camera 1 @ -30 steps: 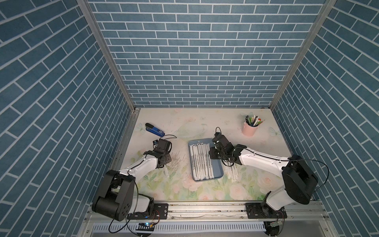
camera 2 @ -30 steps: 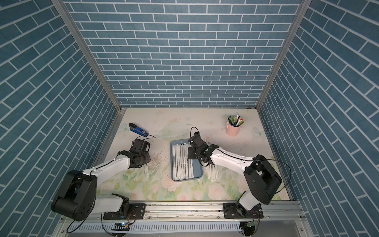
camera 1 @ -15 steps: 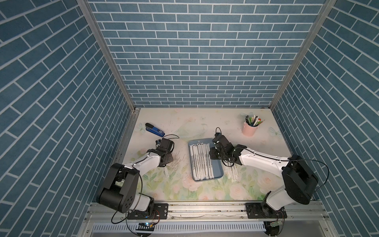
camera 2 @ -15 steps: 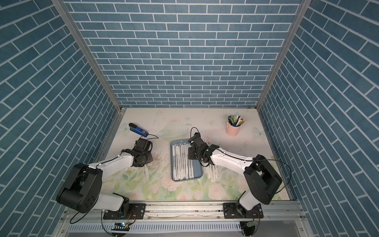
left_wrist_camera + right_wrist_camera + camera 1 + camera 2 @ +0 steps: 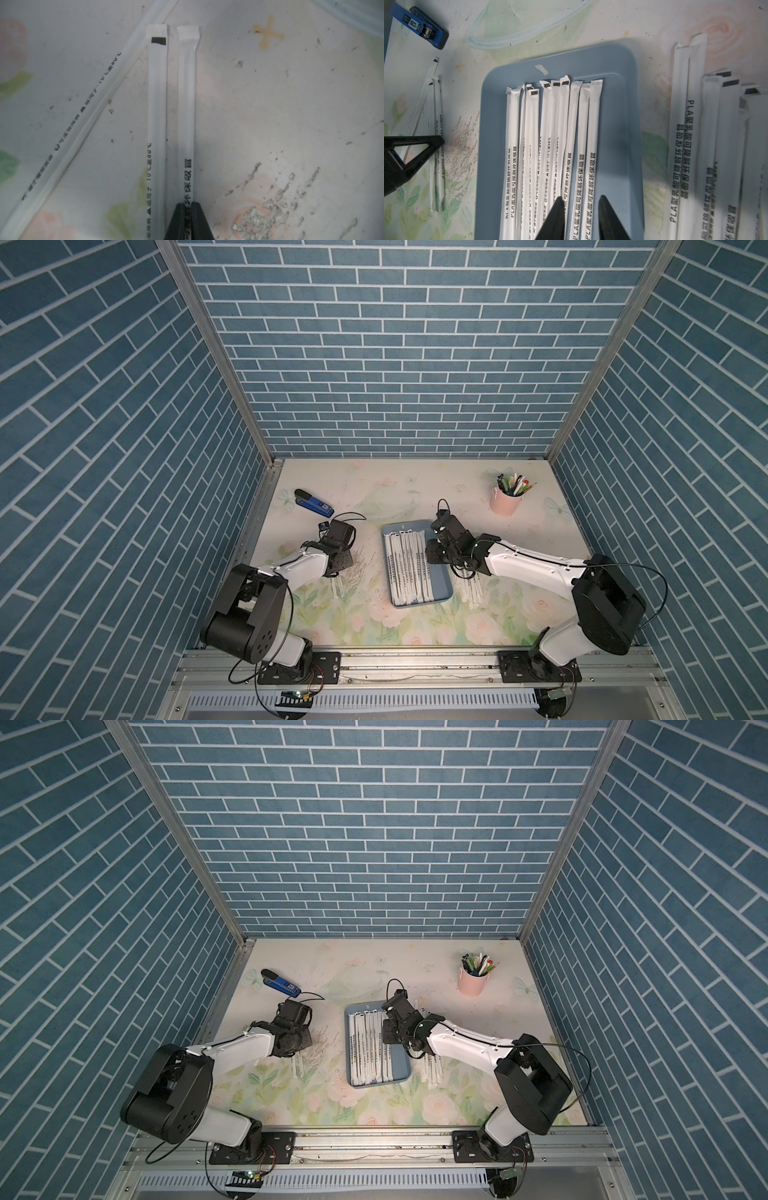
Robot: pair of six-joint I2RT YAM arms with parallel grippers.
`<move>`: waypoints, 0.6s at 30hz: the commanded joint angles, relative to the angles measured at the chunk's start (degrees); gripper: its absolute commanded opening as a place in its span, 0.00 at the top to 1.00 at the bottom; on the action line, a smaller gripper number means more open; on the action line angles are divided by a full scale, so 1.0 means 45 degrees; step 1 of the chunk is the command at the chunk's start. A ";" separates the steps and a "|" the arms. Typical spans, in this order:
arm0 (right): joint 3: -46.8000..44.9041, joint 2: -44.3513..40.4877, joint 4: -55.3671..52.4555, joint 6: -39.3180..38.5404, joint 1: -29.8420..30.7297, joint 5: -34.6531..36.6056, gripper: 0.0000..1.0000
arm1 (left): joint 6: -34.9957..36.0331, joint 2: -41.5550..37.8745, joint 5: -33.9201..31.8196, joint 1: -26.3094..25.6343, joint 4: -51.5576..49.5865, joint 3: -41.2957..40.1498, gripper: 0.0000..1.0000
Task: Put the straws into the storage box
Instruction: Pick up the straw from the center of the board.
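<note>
The blue-grey storage box (image 5: 441, 593) (image 5: 402, 1070) (image 5: 618, 104) lies mid-table with several white-wrapped straws (image 5: 405, 568) (image 5: 550, 145) laid lengthwise in it. My right gripper (image 5: 580, 199) (image 5: 432, 558) hangs open just above them, its jaws astride two of the straws lying there. More straws (image 5: 469, 591) (image 5: 716, 145) lie on the mat by the box's right side. Left of the box, my left gripper (image 5: 187, 204) (image 5: 345, 567) is shut on one straw (image 5: 186, 104) that lies on the mat. A second straw (image 5: 157, 104) lies parallel beside it, and a third (image 5: 83, 124) lies slantwise.
A blue-and-black stapler (image 5: 313, 502) (image 5: 419, 27) lies at the back left. A pink cup (image 5: 506, 499) of pens stands at the back right. Blue brick walls close in three sides. The mat is scuffed between the left gripper and the box.
My left gripper has closed onto the straw on the mat, and its arm has shifted slightly. The right arm and the box have not moved.
</note>
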 commanded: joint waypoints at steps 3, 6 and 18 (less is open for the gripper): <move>-0.0112 -0.0353 -0.0174 -0.0374 0.0020 0.0299 0.71 | -0.0074 0.0044 0.0043 -0.0381 -0.0454 0.0245 0.98; -0.0119 -0.0477 -0.0213 -0.0354 0.0014 0.0403 0.71 | -0.0294 -0.0119 -0.0083 -0.0647 -0.0812 0.0642 1.00; -0.0189 -0.1413 -0.0435 -0.0524 -0.0779 0.0623 0.71 | -0.2103 -0.1185 -0.1035 -0.2625 -0.2936 0.3354 1.00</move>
